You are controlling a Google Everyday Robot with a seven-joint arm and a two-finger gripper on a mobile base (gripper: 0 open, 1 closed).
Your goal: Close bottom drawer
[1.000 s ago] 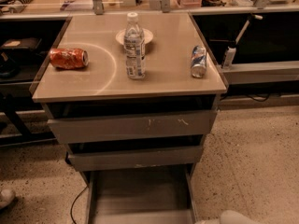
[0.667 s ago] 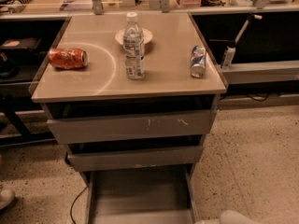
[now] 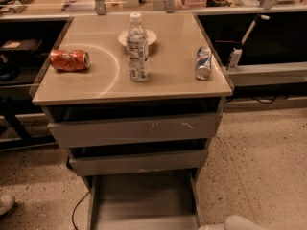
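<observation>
The bottom drawer [image 3: 144,198] is standing pulled far out, its grey inside showing, and the gripper [image 3: 240,223] is sitting just right of its front, probably lining up to push it shut, though I cannot tell whether it is open or closed.

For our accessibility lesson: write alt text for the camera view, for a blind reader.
The bottom drawer of a grey cabinet stands pulled far out below two partly open drawers; what seems the end effector peeks in at the lower edge, right of it. On top: bottle, plate, orange can, blue can.
</observation>
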